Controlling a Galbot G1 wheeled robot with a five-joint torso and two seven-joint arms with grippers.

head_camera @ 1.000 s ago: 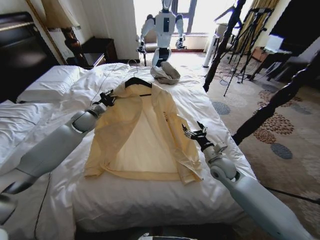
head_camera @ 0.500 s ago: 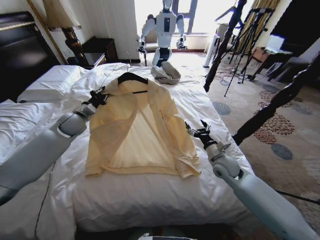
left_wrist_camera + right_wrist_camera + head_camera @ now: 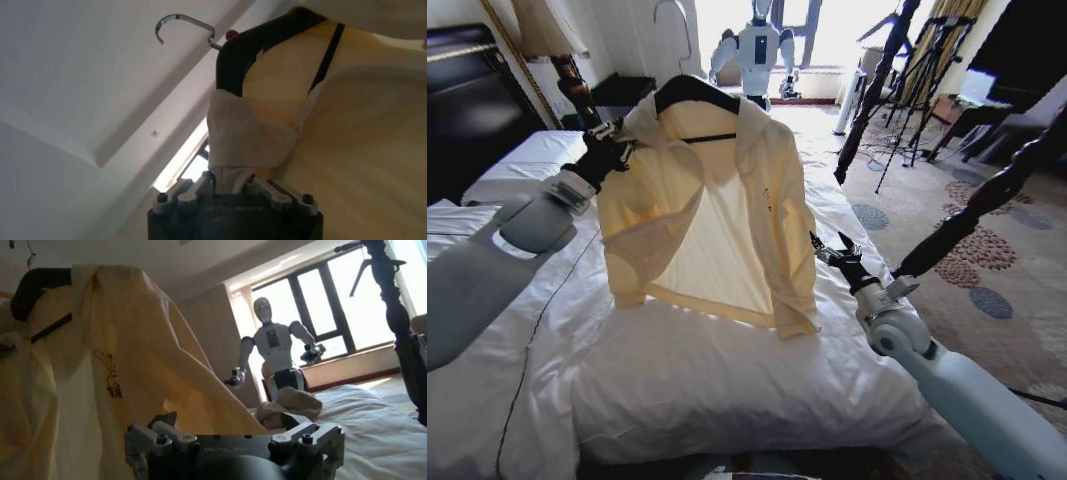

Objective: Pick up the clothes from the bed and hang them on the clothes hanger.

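Left tool [image 3: 610, 146] raised at left, clamped on shoulder fabric of clothes [image 3: 707, 215]. Clothes draped on clothes hanger [image 3: 695, 90], hanging above bed [image 3: 687, 390], hem near duvet. Right tool [image 3: 835, 252] low at right, just beside hem, fingers spread, holding nothing.

We've got a pale cream-yellow top [image 3: 717, 190] with a small dark print on the chest, on a black hanger [image 3: 692, 92] with a silver hook. White duvet on the bed [image 3: 727, 380] under it, dark wood posts [image 3: 967, 215], grey-beige cloth heap [image 3: 290, 405] behind.
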